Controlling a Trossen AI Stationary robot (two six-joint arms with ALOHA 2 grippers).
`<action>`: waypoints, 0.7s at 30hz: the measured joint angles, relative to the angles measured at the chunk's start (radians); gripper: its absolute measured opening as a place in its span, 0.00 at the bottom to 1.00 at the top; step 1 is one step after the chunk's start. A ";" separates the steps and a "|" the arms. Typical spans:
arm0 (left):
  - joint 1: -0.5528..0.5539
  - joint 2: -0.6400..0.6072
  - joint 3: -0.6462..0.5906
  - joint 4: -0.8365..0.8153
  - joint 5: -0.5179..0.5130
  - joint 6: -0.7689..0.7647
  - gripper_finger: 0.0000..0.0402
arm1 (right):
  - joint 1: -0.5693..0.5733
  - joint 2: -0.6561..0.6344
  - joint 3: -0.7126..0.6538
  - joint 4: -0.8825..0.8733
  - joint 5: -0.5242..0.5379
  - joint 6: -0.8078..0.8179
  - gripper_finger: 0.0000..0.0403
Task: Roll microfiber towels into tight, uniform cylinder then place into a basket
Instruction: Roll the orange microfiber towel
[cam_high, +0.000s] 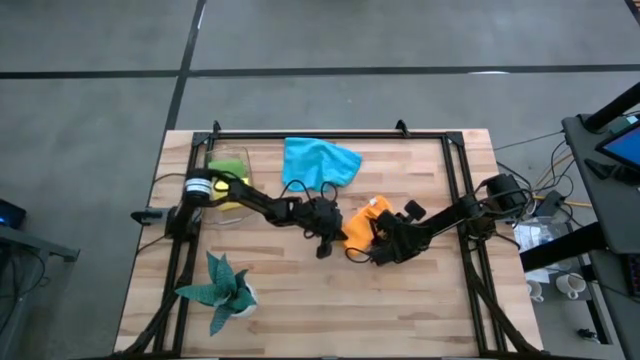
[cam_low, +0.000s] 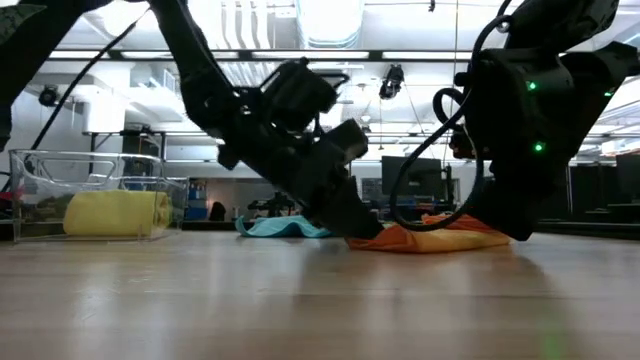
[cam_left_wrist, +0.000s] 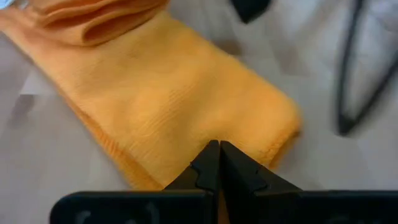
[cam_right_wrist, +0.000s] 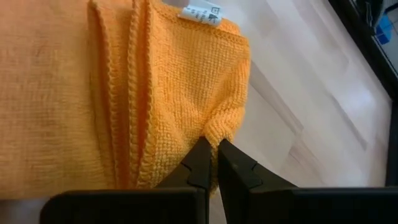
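From above, the orange towel (cam_high: 365, 222) lies mid-table between the left gripper (cam_high: 330, 238) and right gripper (cam_high: 368, 250); left wrist view: jaws shut over it, not pinching it; right wrist view: jaws clamp a corner beside its label (cam_right_wrist: 200, 12).

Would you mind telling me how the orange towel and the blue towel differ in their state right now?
The orange towel is folded into layers near the table's middle, while the blue towel lies crumpled and loose near the far edge. The orange towel is pinched by the right gripper only, the left gripper being shut over it; the blue towel is untouched. Both rest on the wooden table, outside the basket.
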 joint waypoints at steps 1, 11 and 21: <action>0.009 0.011 0.008 0.009 0.001 0.000 0.00 | 0.000 0.000 0.002 0.001 0.000 -0.005 0.03; 0.092 0.025 0.016 -0.042 0.006 -0.001 0.00 | 0.001 -0.002 0.034 0.012 -0.001 -0.178 0.03; 0.166 -0.003 -0.012 -0.096 0.006 0.006 0.00 | 0.000 0.000 0.030 0.006 0.062 -0.130 0.03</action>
